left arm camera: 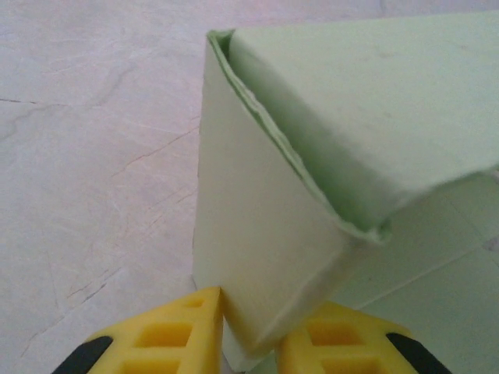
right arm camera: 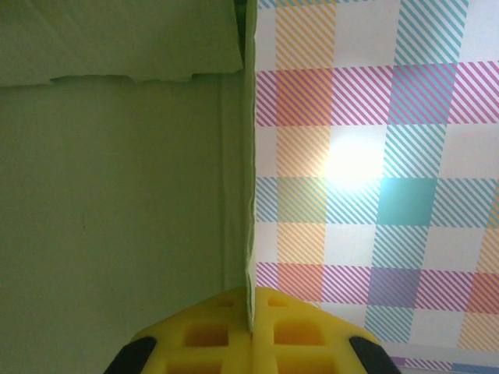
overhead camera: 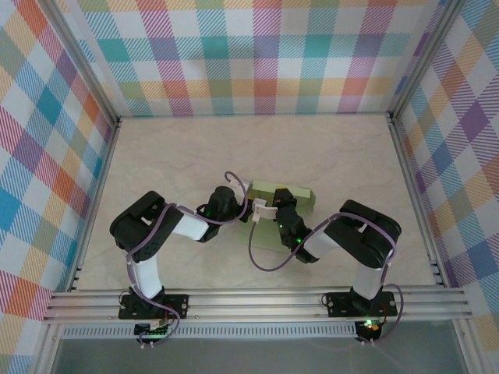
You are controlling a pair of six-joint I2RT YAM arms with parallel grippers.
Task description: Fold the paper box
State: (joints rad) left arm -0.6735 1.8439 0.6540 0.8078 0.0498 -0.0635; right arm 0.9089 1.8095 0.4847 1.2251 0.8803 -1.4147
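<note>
- The paper box (overhead camera: 292, 195), a pale light-green piece of thin card, partly raised into a small rectangular shape with a flat sheet still spread at its near side, looks very light and easy to push about.
- The card appears stiff enough to hold a standing wall, yet soft enough to crease or dent under a hard pinch. Its torn-looking rough edges suggest it would rip if tugged.
- The best places to take hold are likely the thin free edges and folded corners of the box, gripped gently and near a crease rather than on a broad face.
- The left gripper (left arm camera: 261, 312) sits at the box's left end. Its yellow fingers (left arm camera: 175, 335) stand close on either side of a folded corner of the box, but whether they already pinch it cannot be told.
- The right gripper (right arm camera: 251, 300) sits at the box's far side, its jaws closed on the thin upright edge of a box wall.
- Under the box lies the middle of the pale marbled table (overhead camera: 179, 156).
</note>
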